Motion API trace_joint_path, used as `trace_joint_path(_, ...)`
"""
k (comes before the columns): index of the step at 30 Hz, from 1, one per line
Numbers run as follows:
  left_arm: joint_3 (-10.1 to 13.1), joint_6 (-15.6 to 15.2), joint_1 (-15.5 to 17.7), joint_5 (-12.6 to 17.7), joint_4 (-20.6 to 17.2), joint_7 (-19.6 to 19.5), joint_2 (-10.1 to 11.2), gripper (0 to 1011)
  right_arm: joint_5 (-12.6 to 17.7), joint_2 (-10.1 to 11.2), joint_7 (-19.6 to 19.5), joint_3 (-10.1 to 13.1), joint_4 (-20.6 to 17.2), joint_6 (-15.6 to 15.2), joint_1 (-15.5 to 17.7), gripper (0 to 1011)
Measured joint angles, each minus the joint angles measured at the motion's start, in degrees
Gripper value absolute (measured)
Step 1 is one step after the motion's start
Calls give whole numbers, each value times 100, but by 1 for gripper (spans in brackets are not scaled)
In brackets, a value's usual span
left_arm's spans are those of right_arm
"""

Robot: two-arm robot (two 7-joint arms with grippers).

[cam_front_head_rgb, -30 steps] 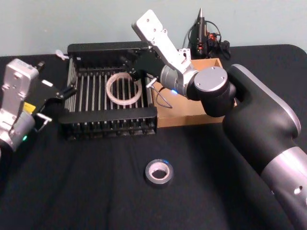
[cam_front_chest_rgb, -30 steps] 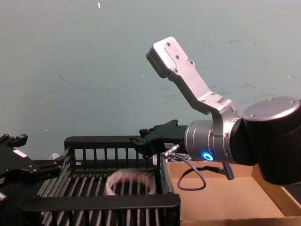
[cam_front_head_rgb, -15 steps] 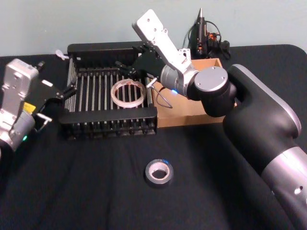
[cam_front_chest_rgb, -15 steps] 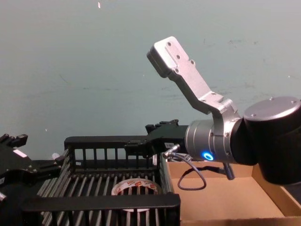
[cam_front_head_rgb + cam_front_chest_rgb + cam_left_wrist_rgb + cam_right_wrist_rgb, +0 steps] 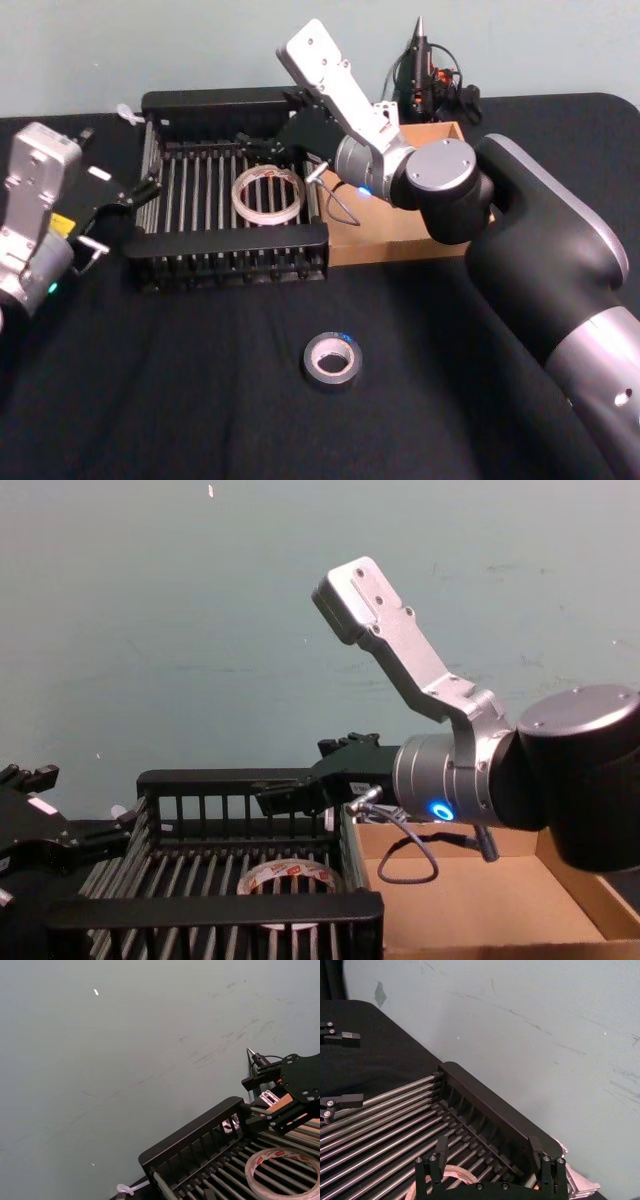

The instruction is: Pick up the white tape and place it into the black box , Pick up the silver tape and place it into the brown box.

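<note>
The white tape (image 5: 268, 193) lies flat inside the black box (image 5: 225, 253), beneath the right gripper (image 5: 262, 145), whose fingers are spread and empty. Withdrawing low could snag the box's rim, and the silver tape (image 5: 332, 360) in front of the box remains unpicked.

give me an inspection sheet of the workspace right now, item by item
surface: black table
white tape: flat on the ribbed floor of the black box
silver tape: flat on the table, in front of the boxes, untouched
brown box: right of the black box, partly hidden by the right arm
clutter: dark tool with wires behind the brown box
left gripper: open, beside the black box's left side
right gripper: open, empty, above the black box's far side
cables: a thin loop hangs under the right wrist
surroundings: plain pale wall behind
</note>
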State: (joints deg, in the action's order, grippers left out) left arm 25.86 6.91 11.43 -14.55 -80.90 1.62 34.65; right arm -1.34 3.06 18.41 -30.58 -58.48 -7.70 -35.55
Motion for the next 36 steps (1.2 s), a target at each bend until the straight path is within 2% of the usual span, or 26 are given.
trace_joint_path(7,0,0,0,0,0,0,0,1001,17,28,43,75,-112,2,48,1002)
trace_joint_path(11,0,0,0,0,0,0,0,1001,72,100,99,183,-335,-15,142,1002)
trace_joint_path(17,0,0,0,0,0,0,0,1001,225,350,174,397,-939,-122,431,1002)
trace_joint_path(21,0,0,0,0,0,0,0,1001,417,667,248,617,-1556,-193,805,1002)
trace_joint_path(25,0,0,0,0,0,0,0,1001,561,902,301,758,-1972,-203,1091,1002)
trace_joint_path(30,0,0,0,0,0,0,0,1001,851,1377,339,1067,-2758,-201,1745,1002)
trace_joint_path(33,0,0,0,0,0,0,0,1001,946,1525,338,1168,-2988,-194,1975,1002)
trace_joint_path(36,0,0,0,0,0,0,0,1001,1117,1770,331,1342,-3340,-200,2397,1002)
